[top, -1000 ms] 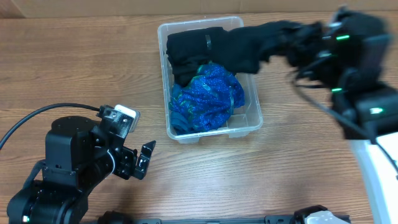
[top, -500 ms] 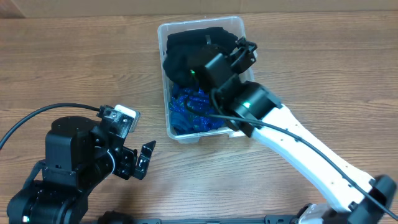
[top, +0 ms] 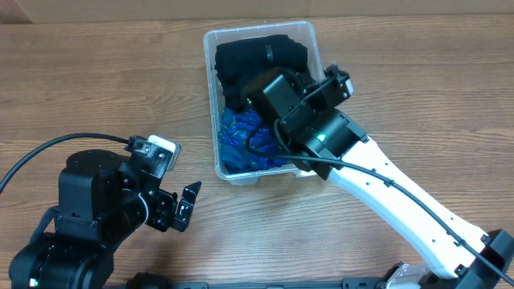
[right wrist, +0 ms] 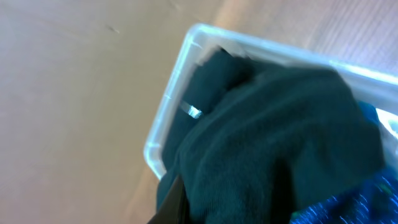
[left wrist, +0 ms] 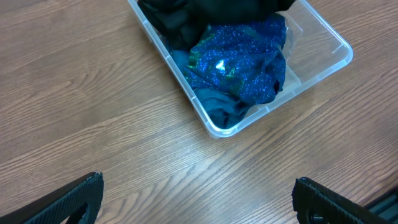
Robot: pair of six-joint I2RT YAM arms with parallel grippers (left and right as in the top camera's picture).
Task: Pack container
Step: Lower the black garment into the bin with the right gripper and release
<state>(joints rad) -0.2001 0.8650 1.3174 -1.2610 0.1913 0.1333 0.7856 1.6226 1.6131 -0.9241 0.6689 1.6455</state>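
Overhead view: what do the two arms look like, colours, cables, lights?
Left arm: bulky, all black, with a black cable looping in and a small white camera block. Right arm: white link, black wrist with green lights and a thin cable.

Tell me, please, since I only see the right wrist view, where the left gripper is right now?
Observer: The left gripper is open and empty, over the table, near and left of the container.
Operator: Thank you. What is in the container's near end?
Observer: A blue sparkly cloth takes up most of that end, next to the black cloth.
Operator: And how does the right arm come in?
Observer: The right arm reaches in from the near right, across the container's right wall.
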